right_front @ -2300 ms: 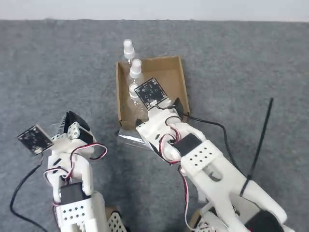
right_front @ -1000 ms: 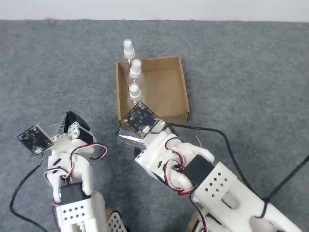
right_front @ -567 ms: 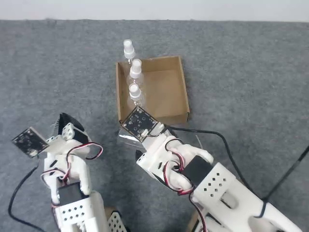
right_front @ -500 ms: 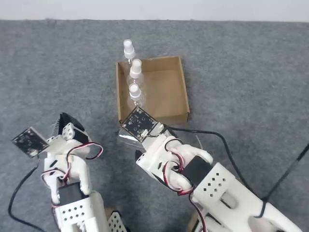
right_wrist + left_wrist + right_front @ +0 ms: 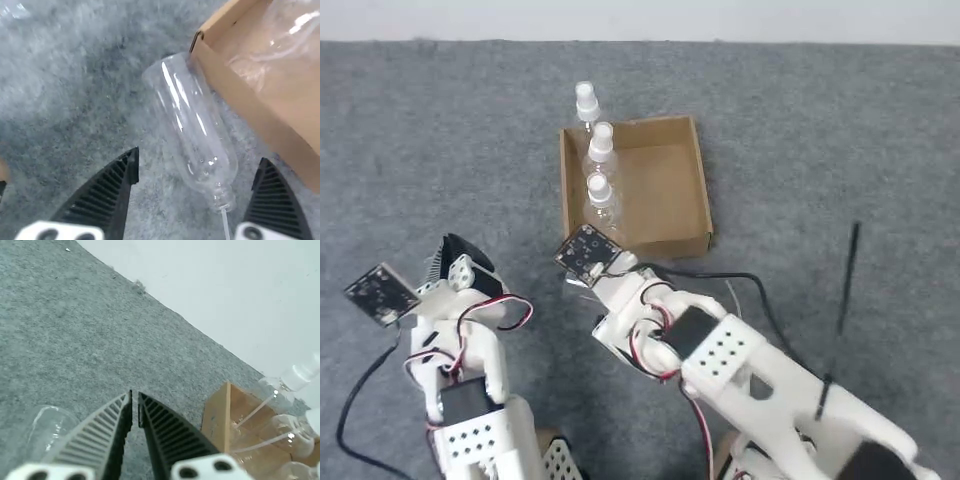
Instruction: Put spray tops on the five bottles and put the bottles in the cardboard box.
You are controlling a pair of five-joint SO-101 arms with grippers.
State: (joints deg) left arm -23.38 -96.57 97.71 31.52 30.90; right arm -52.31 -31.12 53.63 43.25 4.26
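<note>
The left gripper (image 5: 135, 395) was shut, empty. The right gripper (image 5: 198, 161) hung wide open above a clear bottle (image 5: 192, 117) lying on carpet (image 5: 820, 130) against the near corner of the cardboard box (image 5: 660, 190). Three topped bottles (image 5: 601, 150) stood inside.

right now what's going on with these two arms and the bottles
The right gripper hangs open over a clear bottle lying on its side beside the near corner of the cardboard box. Inside the box stand three spray-topped bottles, in a row along its left side. The left gripper is shut on nothing, off to the side.
</note>
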